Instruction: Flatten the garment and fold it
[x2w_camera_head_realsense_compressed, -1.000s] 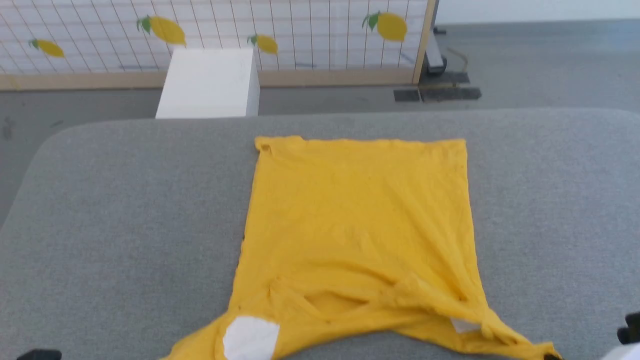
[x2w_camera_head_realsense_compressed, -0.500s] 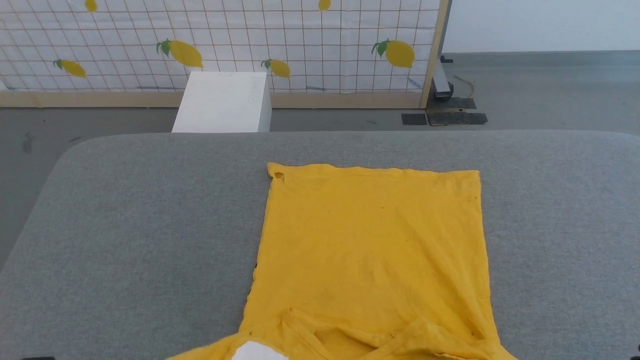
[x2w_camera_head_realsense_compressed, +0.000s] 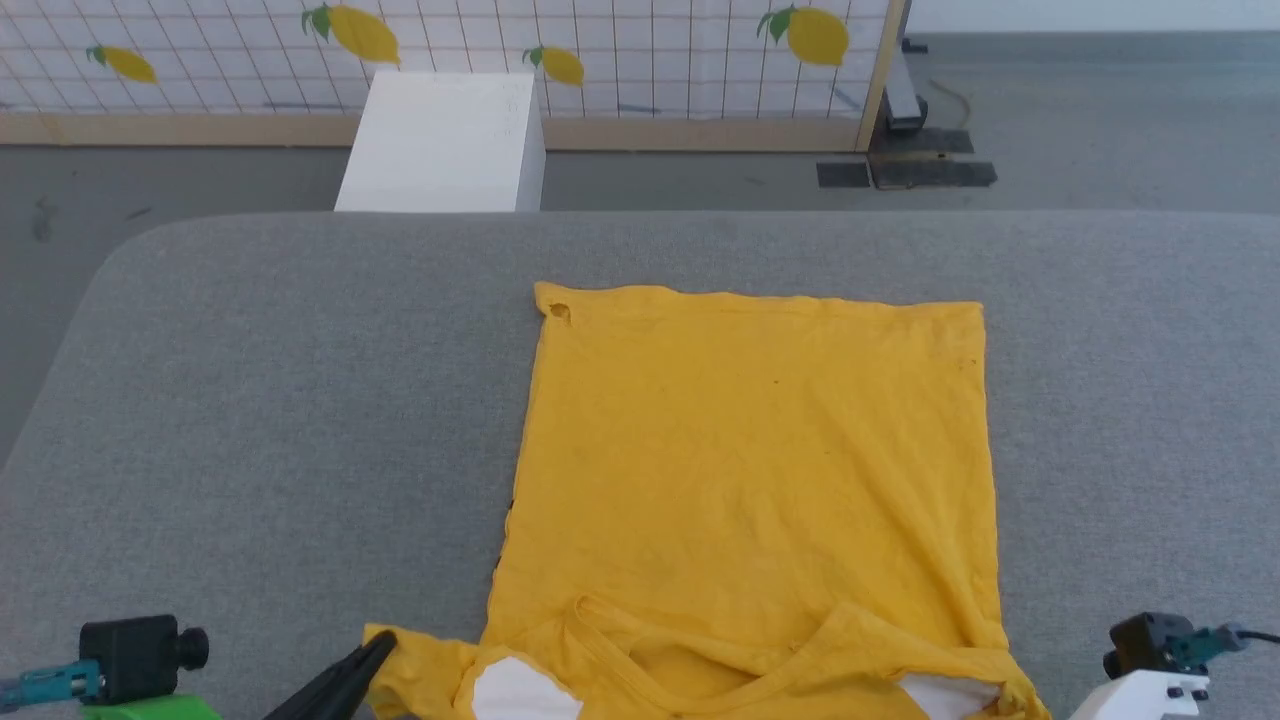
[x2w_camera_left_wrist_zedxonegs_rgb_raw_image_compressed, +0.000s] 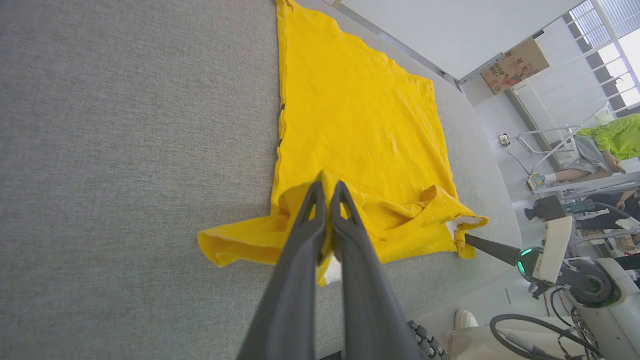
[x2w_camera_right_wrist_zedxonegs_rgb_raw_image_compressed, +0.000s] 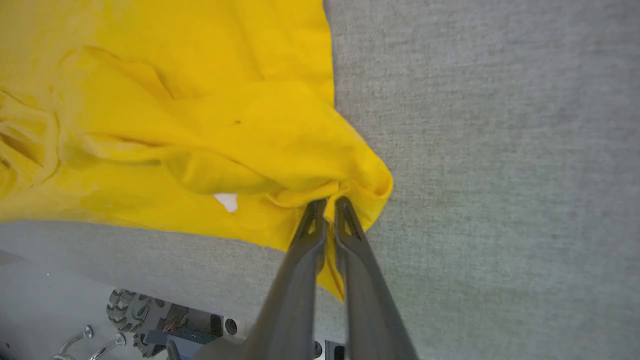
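Observation:
The garment (x2w_camera_head_realsense_compressed: 760, 470), a bright yellow T-shirt, lies flat on the grey padded table (x2w_camera_head_realsense_compressed: 250, 400), hem at the far end and collar toward me. White patches show at the near shoulders. My left gripper (x2w_camera_left_wrist_zedxonegs_rgb_raw_image_compressed: 327, 189) is shut on the yellow fabric of the left shoulder; its dark fingertips (x2w_camera_head_realsense_compressed: 372, 652) touch that sleeve in the head view. My right gripper (x2w_camera_right_wrist_zedxonegs_rgb_raw_image_compressed: 330, 202) is shut on a bunched fold at the right shoulder, and it is in the left wrist view too (x2w_camera_left_wrist_zedxonegs_rgb_raw_image_compressed: 467, 239). The cloth near the collar is wrinkled and lifted a little.
A white box (x2w_camera_head_realsense_compressed: 440, 145) stands on the floor beyond the table, in front of a lemon-printed screen (x2w_camera_head_realsense_compressed: 620, 50). The table's near edge runs just below both grips. A seated person (x2w_camera_left_wrist_zedxonegs_rgb_raw_image_compressed: 600, 145) is off to the side in the left wrist view.
The head camera tilted up, then down again, shifting the whole picture. The shirt's body lies smoother than a second ago. My left fingers and both wrist cameras have come into the head view.

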